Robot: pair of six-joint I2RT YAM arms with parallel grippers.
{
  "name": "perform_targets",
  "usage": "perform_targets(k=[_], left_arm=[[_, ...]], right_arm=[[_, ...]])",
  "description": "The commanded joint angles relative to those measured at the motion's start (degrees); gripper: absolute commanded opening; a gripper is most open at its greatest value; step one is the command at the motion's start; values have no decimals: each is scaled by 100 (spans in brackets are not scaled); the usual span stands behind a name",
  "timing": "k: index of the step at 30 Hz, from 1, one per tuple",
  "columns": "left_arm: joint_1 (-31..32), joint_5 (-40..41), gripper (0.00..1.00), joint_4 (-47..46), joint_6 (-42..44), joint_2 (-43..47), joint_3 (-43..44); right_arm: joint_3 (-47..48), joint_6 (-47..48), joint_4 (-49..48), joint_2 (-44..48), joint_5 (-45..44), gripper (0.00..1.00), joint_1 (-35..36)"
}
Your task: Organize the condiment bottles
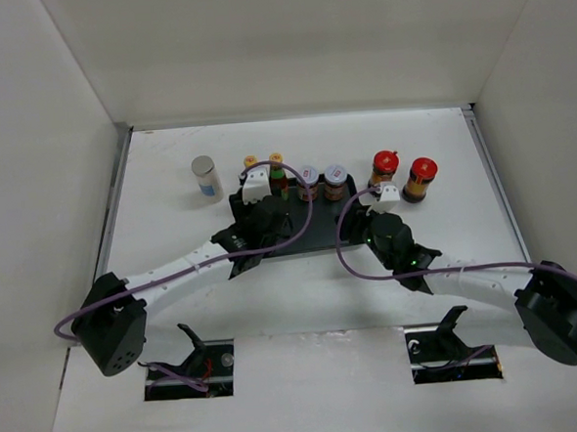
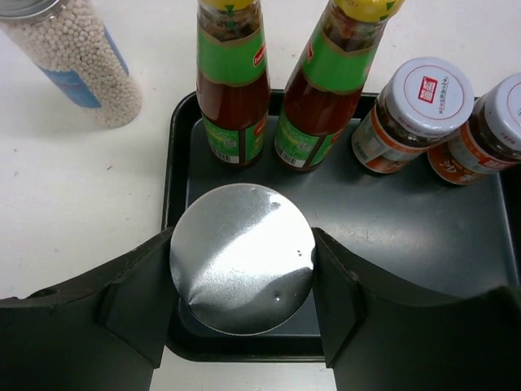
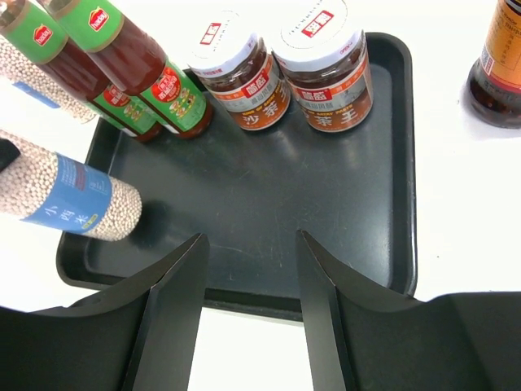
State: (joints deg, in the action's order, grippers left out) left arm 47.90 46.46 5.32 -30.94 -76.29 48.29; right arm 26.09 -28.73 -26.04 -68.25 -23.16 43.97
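My left gripper (image 2: 242, 281) is shut on a grey-topped white cylinder (image 2: 236, 244) and holds it upright in the front-left corner of the black tray (image 2: 407, 220). The same cylinder shows in the right wrist view (image 3: 69, 194), its base at the tray floor. Two yellow-capped bottles (image 2: 234, 81) (image 2: 321, 90) and two pale-lidded jars (image 2: 411, 114) (image 2: 488, 134) stand in a row along the tray's far side. The second cylinder (image 1: 205, 177) stands on the table left of the tray. Two red-lidded jars (image 1: 385, 167) (image 1: 420, 179) stand on the table to its right. My right gripper (image 3: 248, 244) is open and empty over the tray's near edge.
White walls close in the table on the left, right and back. Both arms reach over the near half of the table toward the tray (image 1: 310, 249). A purple cable loops over each arm.
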Motion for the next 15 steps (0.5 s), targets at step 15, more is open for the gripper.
perform_targets(k=[15], left_arm=[[-154, 452, 80, -699, 44, 132, -435]], right_arm=[[81, 34, -200, -154, -163, 67, 2]])
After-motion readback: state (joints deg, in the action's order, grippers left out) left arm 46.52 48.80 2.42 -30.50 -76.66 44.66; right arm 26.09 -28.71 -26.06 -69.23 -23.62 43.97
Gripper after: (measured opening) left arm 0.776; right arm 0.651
